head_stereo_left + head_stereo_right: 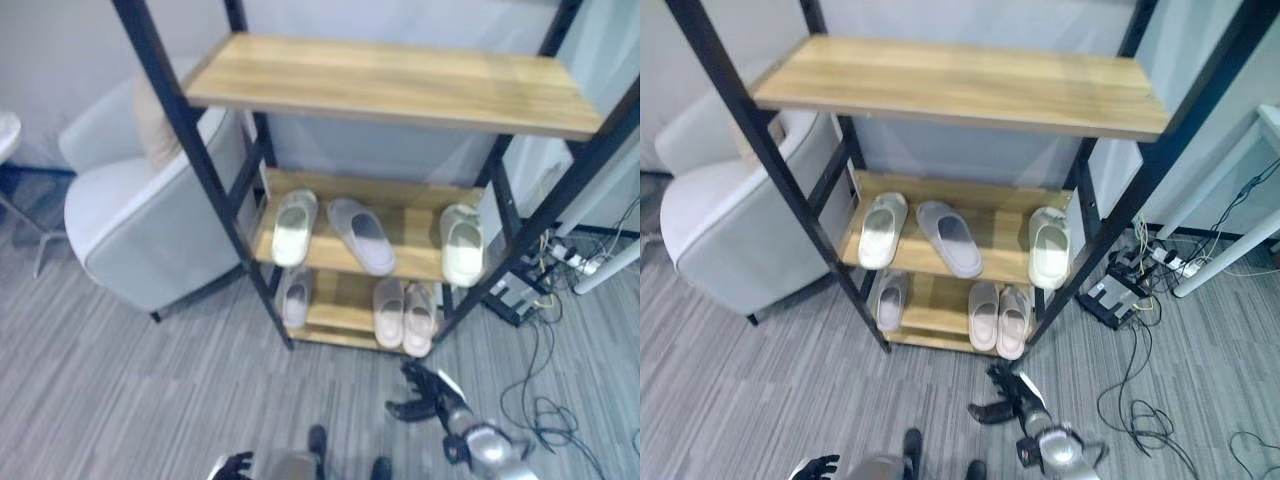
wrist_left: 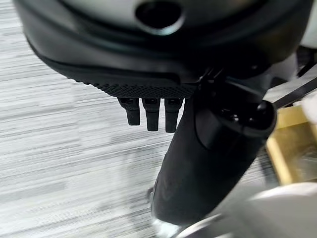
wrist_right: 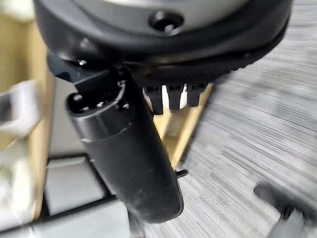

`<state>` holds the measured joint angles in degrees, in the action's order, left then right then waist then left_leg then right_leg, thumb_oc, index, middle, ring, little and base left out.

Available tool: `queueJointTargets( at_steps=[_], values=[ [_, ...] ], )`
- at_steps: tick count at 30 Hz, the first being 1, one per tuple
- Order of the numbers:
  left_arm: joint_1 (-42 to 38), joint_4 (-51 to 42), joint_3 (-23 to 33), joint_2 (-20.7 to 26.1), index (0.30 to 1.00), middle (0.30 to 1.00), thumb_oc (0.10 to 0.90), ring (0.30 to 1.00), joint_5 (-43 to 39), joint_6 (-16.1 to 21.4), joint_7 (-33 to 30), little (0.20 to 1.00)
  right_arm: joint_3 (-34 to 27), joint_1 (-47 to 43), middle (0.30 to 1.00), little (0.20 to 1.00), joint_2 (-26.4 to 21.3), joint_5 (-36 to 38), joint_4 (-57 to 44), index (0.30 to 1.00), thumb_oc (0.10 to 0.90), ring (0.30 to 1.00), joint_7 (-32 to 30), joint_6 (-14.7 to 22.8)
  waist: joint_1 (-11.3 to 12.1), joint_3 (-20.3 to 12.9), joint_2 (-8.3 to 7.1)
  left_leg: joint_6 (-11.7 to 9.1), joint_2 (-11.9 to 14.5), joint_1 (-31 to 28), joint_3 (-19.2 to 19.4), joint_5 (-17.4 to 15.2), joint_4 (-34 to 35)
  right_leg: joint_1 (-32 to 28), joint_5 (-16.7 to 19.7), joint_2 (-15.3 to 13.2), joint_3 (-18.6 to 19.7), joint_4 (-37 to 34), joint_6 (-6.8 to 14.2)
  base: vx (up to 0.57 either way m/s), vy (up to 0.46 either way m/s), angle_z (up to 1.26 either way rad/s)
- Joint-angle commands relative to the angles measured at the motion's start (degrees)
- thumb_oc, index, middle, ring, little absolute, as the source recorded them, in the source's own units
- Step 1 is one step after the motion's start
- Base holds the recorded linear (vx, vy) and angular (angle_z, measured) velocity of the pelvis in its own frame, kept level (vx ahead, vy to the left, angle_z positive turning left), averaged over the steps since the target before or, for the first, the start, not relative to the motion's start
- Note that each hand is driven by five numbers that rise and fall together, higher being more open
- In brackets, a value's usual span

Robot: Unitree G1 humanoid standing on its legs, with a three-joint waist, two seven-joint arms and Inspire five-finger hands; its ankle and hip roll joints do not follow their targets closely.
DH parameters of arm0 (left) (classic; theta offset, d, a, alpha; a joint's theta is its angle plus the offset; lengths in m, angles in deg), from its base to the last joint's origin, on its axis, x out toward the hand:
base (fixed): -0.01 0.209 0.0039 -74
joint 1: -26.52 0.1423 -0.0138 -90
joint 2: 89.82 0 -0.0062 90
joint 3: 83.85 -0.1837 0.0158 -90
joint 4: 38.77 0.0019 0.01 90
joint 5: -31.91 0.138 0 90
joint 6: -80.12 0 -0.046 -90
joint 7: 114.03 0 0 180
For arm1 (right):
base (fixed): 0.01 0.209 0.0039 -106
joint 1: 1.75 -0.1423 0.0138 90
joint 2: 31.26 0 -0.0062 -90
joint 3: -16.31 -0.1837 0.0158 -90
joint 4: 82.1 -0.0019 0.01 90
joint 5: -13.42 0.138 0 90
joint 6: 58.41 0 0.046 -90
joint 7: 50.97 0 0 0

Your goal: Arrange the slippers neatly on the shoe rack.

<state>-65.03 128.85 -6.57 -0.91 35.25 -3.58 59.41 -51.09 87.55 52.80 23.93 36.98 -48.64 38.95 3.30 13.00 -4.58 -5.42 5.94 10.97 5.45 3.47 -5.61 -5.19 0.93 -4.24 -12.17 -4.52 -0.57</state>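
Low over the floor, the right hand (image 1: 432, 392) hangs empty, fingers spread loosely, below the shoe rack (image 1: 390, 85). Slippers (image 1: 362, 235) lie on its two lower shelves — three on each. Left hand (image 1: 233, 465), fingers relaxed, holds nothing. An armchair (image 1: 140, 215) stands beside the rack.

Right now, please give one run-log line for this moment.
left hand: open, low | right hand: open, before rack | slippers: all on shoe rack

The left hand (image 1: 232, 466) is cut off by the picture's bottom edge, so its fingers cannot be read. The shoe rack (image 1: 960, 85) runs past the top edge. The armchair (image 1: 730, 235) is partly hidden behind the rack's post.
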Motion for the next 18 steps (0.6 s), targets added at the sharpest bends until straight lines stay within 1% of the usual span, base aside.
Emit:
queueJointTargets(
  at_steps=[1,2,3,4,6,7,8,9,10,11,12,13,14,15,17,18],
  values=[
    [-0.53,1.00,0.10,-0.61,0.900,0.900,0.800,0.900,4.16,0.72,-0.97,0.900,-1.96,2.18,0.900,0.900,-3.25,-2.45,-11.30,0.900,0.800,0.900,1.15,4.08,-0.48,-1.54,2.22,1.14,0.50,-4.23,-0.30,-2.04,2.95,-0.13,-10.01,-0.92,-1.87,7.44,5.21,0.19,0.246,0.07],
    [-0.03,1.11,0.46,-0.65,0.900,0.900,0.800,0.900,4.07,0.84,-0.76,0.900,-2.32,2.52,0.900,0.900,-3.60,-2.12,-13.63,0.900,0.800,0.900,1.55,4.40,-0.56,-1.94,2.25,1.45,-0.15,-4.53,-0.43,-2.31,3.09,-0.16,-9.95,-1.44,-1.65,8.03,5.35,0.25,0.371,0.05],
    [-0.02,0.52,0.63,-0.30,0.900,0.900,0.800,0.900,4.51,1.10,-0.78,0.900,-2.28,2.66,0.900,0.900,-4.49,-1.88,-18.00,0.900,0.800,0.900,2.50,4.83,-0.51,-2.02,2.18,2.26,-1.42,-4.88,-0.03,-3.14,2.60,0.52,-9.85,-2.90,-1.02,10.08,6.04,0.21,0.353,0.04],
    [-0.28,0.16,0.56,0.09,0.900,0.900,0.800,0.900,4.70,1.16,-0.77,0.900,-2.16,2.69,0.900,0.900,-4.69,-1.26,-19.94,0.900,0.800,0.900,3.08,5.04,-0.53,-1.91,2.13,2.61,-1.78,-4.95,0.18,-3.59,2.26,0.93,-9.76,-3.43,-0.72,10.90,6.40,0.17,0.357,0.00],
    [-0.77,-1.20,0.59,1.39,0.900,0.900,0.800,0.900,5.27,1.44,-0.83,0.900,-2.05,2.68,0.900,0.900,-5.54,0.19,-23.60,0.900,0.800,0.900,4.39,5.54,-0.45,-1.73,2.05,3.95,-2.85,-5.42,0.70,-5.06,1.51,2.52,-9.74,-4.69,-0.07,14.47,7.25,0.07,0.204,-0.04],
    [-0.76,-1.22,0.59,1.39,0.900,0.900,0.800,0.900,5.27,1.43,-0.82,0.900,-2.07,2.72,0.900,0.900,-5.56,0.21,-23.67,0.900,0.800,0.900,4.41,5.49,-0.37,-1.77,2.01,3.99,-2.89,-5.37,0.79,-5.10,1.46,2.72,-9.87,-4.77,0.04,14.74,7.29,0.08,0.239,-0.14],
    [-1.57,-2.56,0.72,2.46,0.900,0.900,0.800,0.900,4.98,1.60,-1.10,0.900,-1.74,2.37,0.900,0.900,-5.86,0.33,-26.31,0.900,0.800,0.900,5.05,5.80,-0.47,-1.40,2.14,5.35,-3.84,-6.39,1.25,-6.38,1.08,4.71,-9.13,-5.80,0.26,19.82,8.24,0.07,0.245,-0.15],
    [-1.89,-3.45,1.45,2.87,0.900,0.900,0.800,0.900,4.02,1.66,-1.32,0.900,-1.34,1.78,0.900,0.900,-6.09,-0.12,-27.64,0.900,0.800,0.900,5.25,5.76,-0.56,-0.96,2.30,6.26,-4.54,-7.21,1.66,-7.15,0.84,6.25,-6.68,-7.22,0.42,23.29,8.94,0.07,0.248,-0.17],
    [-1.90,-3.48,1.48,2.88,0.900,0.900,0.800,0.900,4.01,1.64,-1.30,0.900,-1.33,1.76,0.900,0.900,-6.10,-0.12,-27.68,0.900,0.800,0.900,5.25,5.72,-0.50,-0.91,2.22,6.34,-4.65,-7.22,1.77,-7.18,0.81,6.40,-6.77,-7.36,0.58,23.56,9.03,0.06,0.215,-0.12],
    [-2.49,-5.20,2.08,3.72,0.900,0.900,0.800,0.900,2.75,1.87,-1.76,0.900,-1.47,1.75,0.900,0.900,-6.23,0.41,-29.93,0.900,0.800,0.900,5.40,5.88,-0.78,-0.29,2.71,7.41,-5.23,-8.44,2.12,-7.80,0.68,8.07,-3.97,-8.58,0.65,28.73,9.65,0.08,0.190,-0.07],
    [-3.06,-6.37,1.32,4.34,0.900,0.900,0.800,0.900,3.38,2.00,-2.54,0.900,-2.02,2.15,0.900,0.900,-6.06,2.29,-31.25,0.900,0.800,0.900,5.51,6.44,-1.10,-0.09,3.06,7.53,-5.35,-9.06,1.74,-8.03,0.71,9.05,-3.70,-8.23,0.91,30.99,9.09,0.11,0.224,-0.03],
    [-3.41,-8.02,0.37,4.86,0.900,0.900,0.800,0.900,4.45,2.27,-3.31,0.900,-2.62,2.25,0.900,0.900,-6.11,2.94,-32.21,0.900,0.800,0.900,5.13,6.91,-1.36,0.31,3.41,7.79,-5.58,-9.64,1.30,-8.22,0.70,10.78,-2.78,-7.86,1.51,33.21,8.97,0.09,0.119,0.03],
    [-3.60,-10.16,-0.73,5.41,0.900,0.900,0.800,0.900,6.03,2.58,-4.18,0.900,-3.02,1.70,0.900,0.900,-6.36,2.10,-33.08,0.900,0.800,0.900,4.19,7.20,-1.57,0.72,3.82,8.00,-5.76,-10.34,0.68,-8.36,0.84,12.50,-2.79,-7.18,2.14,34.37,8.91,0.07,0.073,0.06],
    [-3.59,-12.38,-1.24,5.91,0.900,0.900,0.800,0.900,6.96,2.84,-4.74,0.900,-3.38,1.01,0.900,0.900,-6.71,0.88,-33.89,0.900,0.800,0.900,3.29,7.58,-1.79,1.06,4.01,8.09,-6.00,-10.76,0.20,-8.48,1.00,13.61,-3.06,-6.58,2.81,34.03,8.74,0.05,0.033,0.09],
    [-3.37,-13.39,-1.25,6.14,0.900,0.900,0.800,0.900,7.02,3.17,-5.14,0.900,-4.00,0.30,0.900,0.900,-6.84,0.37,-35.00,0.900,0.800,0.900,2.53,8.08,-2.00,1.32,4.12,8.06,-6.19,-11.16,-0.25,-8.59,1.16,14.17,-3.10,-6.37,3.20,32.85,8.76,0.07,-0.006,0.31],
    [-3.07,-13.35,-1.20,5.94,0.900,0.900,0.800,0.900,6.45,3.68,-4.87,0.900,-5.94,-1.35,0.900,0.900,-7.59,-1.31,-36.61,0.900,0.800,0.900,0.48,8.68,-2.14,1.29,4.17,7.86,-6.33,-11.98,-1.10,-8.93,1.76,14.34,-3.36,-6.55,3.15,29.16,8.84,0.13,-0.040,0.40]
  ],
)
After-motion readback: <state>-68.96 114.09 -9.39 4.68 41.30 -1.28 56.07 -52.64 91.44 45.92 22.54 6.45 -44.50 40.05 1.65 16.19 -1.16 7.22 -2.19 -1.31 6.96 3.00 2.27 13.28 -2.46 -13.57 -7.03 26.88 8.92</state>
